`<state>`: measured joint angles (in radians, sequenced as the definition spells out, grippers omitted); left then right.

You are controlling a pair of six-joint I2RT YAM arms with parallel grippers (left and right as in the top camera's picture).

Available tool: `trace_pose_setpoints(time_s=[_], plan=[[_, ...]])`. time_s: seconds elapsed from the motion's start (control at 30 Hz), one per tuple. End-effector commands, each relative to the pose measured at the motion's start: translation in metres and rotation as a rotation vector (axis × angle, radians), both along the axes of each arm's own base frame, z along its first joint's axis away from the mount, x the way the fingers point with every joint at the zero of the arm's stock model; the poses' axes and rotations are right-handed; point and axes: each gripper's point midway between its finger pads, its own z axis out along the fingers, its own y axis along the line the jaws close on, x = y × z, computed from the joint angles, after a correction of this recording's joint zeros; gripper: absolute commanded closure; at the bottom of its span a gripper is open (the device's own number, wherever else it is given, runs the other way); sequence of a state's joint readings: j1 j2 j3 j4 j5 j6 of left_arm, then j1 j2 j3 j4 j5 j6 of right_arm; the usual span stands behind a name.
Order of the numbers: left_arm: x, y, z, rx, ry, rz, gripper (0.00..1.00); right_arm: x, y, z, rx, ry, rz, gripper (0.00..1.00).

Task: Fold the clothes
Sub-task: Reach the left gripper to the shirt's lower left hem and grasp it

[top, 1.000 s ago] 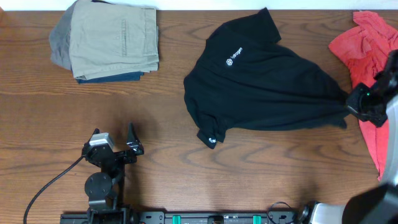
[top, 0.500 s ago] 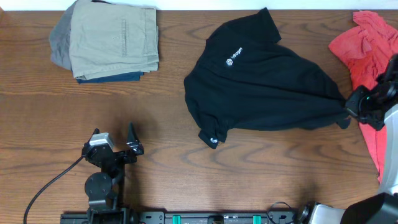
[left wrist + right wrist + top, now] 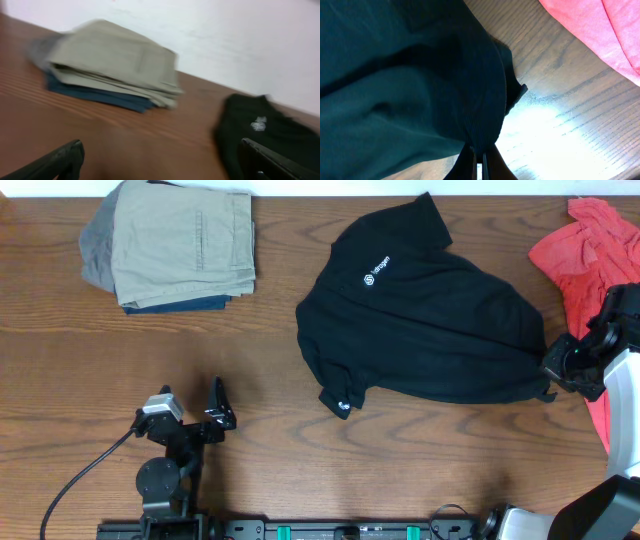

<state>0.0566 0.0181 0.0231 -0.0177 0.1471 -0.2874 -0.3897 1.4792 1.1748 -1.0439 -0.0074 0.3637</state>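
The clothes, a black short-sleeved shirt [image 3: 425, 325] with a small white logo on the chest, lie crumpled on the table's right half. My right gripper [image 3: 552, 370] is shut on the shirt's right edge, and in the right wrist view a bunched fold of the black fabric [image 3: 420, 80] is pinched between the closed fingers [image 3: 479, 162]. My left gripper [image 3: 190, 405] stands open near the front left, well apart from the shirt, with nothing between its fingers [image 3: 57, 162]. In the left wrist view the shirt [image 3: 265, 135] lies ahead to the right.
A folded stack of khaki, grey and navy garments [image 3: 175, 248] sits at the back left, also seen as the stack [image 3: 110, 65] in the left wrist view. A coral-red shirt [image 3: 590, 280] lies at the right edge, just beyond my right gripper. A cable [image 3: 75, 485] trails from the left arm.
My right gripper has moved left and slightly forward with the shirt's edge, slackening the stretched fabric. The left gripper has shifted a little to the right.
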Motion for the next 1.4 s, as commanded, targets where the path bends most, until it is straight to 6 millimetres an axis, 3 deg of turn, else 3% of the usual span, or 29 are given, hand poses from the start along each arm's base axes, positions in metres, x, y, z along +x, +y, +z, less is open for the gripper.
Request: trace_pose_setpoints(time_s=[0.0,0.1,0.33,0.43,0.5,0.63,0.8,1.03,1.13,1.27,1.37], plan=[[-0.005,-0.038,-0.004,-0.137,0.022,-0.213,0.02,-0.001,0.0,-0.003,0.008,0.007,-0.02,0.99],[-0.013,-0.057,0.012,-0.145,0.01,-0.333,0.02,-0.002,0.0,-0.003,0.011,0.008,-0.019,0.99],[-0.019,-0.068,0.06,-0.106,0.074,-0.401,0.02,-0.002,0.001,-0.004,0.013,0.008,-0.019,0.99],[-0.016,-0.076,0.077,-0.08,0.171,-0.46,0.02,-0.001,0.001,-0.004,0.016,0.006,-0.017,0.98],[-0.012,-0.082,0.078,-0.081,0.28,-0.501,0.02,-0.001,0.003,-0.004,0.023,0.004,-0.014,0.98],[-0.007,-0.098,0.064,-0.032,0.536,-0.591,0.02,0.0,0.004,-0.004,0.03,0.002,-0.013,0.98],[0.005,-0.11,0.03,0.102,0.82,-0.556,0.02,-0.002,0.005,-0.004,0.032,0.008,-0.013,0.97],[0.002,-0.176,-0.006,0.094,0.95,-0.763,0.02,-0.002,0.004,-0.004,0.031,0.007,-0.009,0.97],[0.003,-0.19,-0.022,0.073,1.01,-0.768,0.02,-0.001,0.004,-0.004,0.029,0.004,-0.009,0.97],[0.026,-0.191,-0.043,0.107,1.01,-0.718,0.02,-0.001,0.004,-0.004,0.03,0.005,-0.009,0.97],[0.046,-0.181,-0.067,0.087,1.057,-0.557,0.02,-0.001,0.004,-0.004,0.03,0.005,-0.009,0.97]])
